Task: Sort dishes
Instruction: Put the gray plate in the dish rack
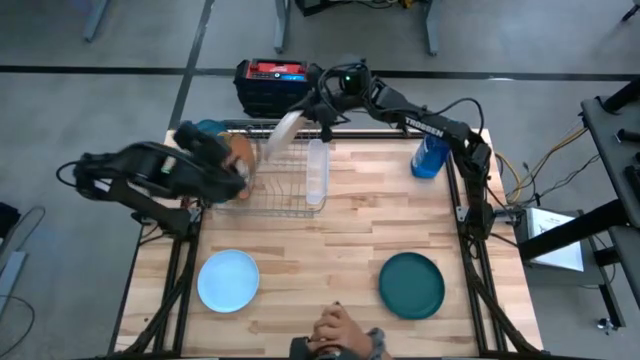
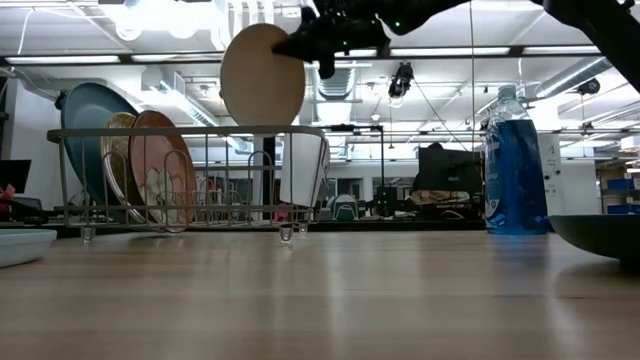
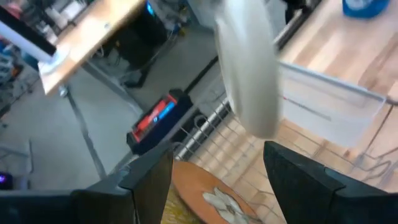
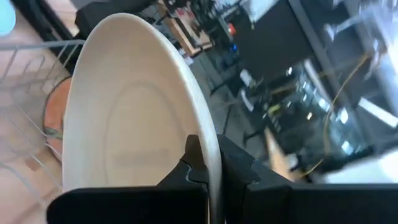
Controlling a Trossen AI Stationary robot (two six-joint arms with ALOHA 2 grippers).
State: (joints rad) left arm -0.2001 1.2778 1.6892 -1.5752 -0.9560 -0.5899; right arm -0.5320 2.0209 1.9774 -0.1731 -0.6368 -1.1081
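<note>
I have the right gripper (image 1: 322, 112) at twelve o'clock on the table, above the rack (image 1: 290, 210), its fingers pinching the rim of the beige plate (image 2: 262, 75), which hangs on edge over the wires. The pinch looks narrow in the right wrist view, so my main worry is the plate pivoting or slipping as I lower it; it could strike the top rail or the cup (image 1: 316, 172) lying in the rack's three o'clock end.

The left gripper (image 1: 232, 172) sits at the rack's nine o'clock end, fingers spread and empty, well above the gold plate (image 2: 160, 172) standing in the slots. The mid-blue plate (image 2: 95, 125) stands behind it. If I swing the beige plate that way, the arms could collide.

The pale blue plate (image 1: 228, 280) at seven o'clock and the teal plate (image 1: 411, 285) at five o'clock lie flat, unsorted. A person's hand (image 1: 338, 328) rests at six o'clock, near any reach I make there. The bottle (image 1: 430, 157) at two o'clock stands close to the right arm's path.
</note>
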